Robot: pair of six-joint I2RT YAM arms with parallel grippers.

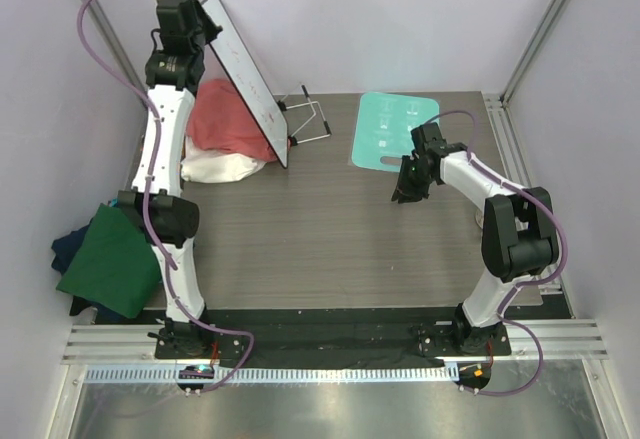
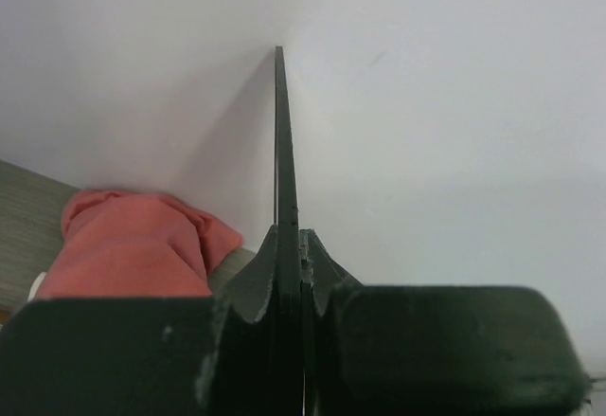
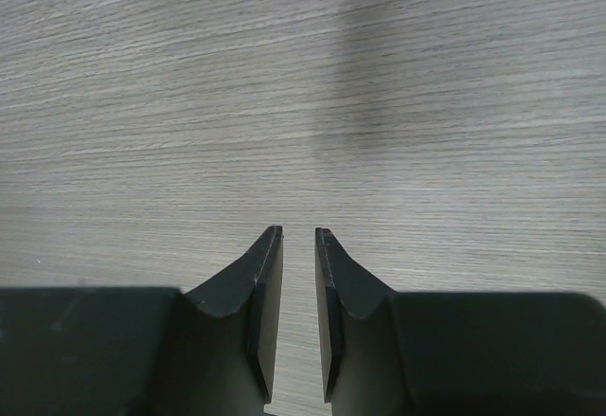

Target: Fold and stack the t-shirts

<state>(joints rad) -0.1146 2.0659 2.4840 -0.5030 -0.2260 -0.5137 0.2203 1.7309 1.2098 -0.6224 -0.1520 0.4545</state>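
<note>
the salmon-pink t-shirt (image 1: 225, 119) lies crumpled in a soft heap at the far left of the table (image 1: 330, 229), its folds bunched up, resting partly on a white cloth (image 1: 215, 167). the dark green t-shirt (image 1: 112, 259) is spread loosely at the table's near left edge, beside the left arm. it is draped over the navy t-shirts (image 1: 66, 249) (only a dark rim of them peeks out beneath).

the left gripper (image 2: 290, 245) is raised at the far left. its jaws are pinched tight on the edge of a thin white board (image 1: 245, 74) that slants down over the pink heap. the right gripper (image 3: 298, 236) hangs above bare wood near a pale-teal mat (image 1: 395, 129), its jaws a narrow slit apart with nothing between them. a wire stand (image 1: 310, 124) sits between board and mat.
</note>
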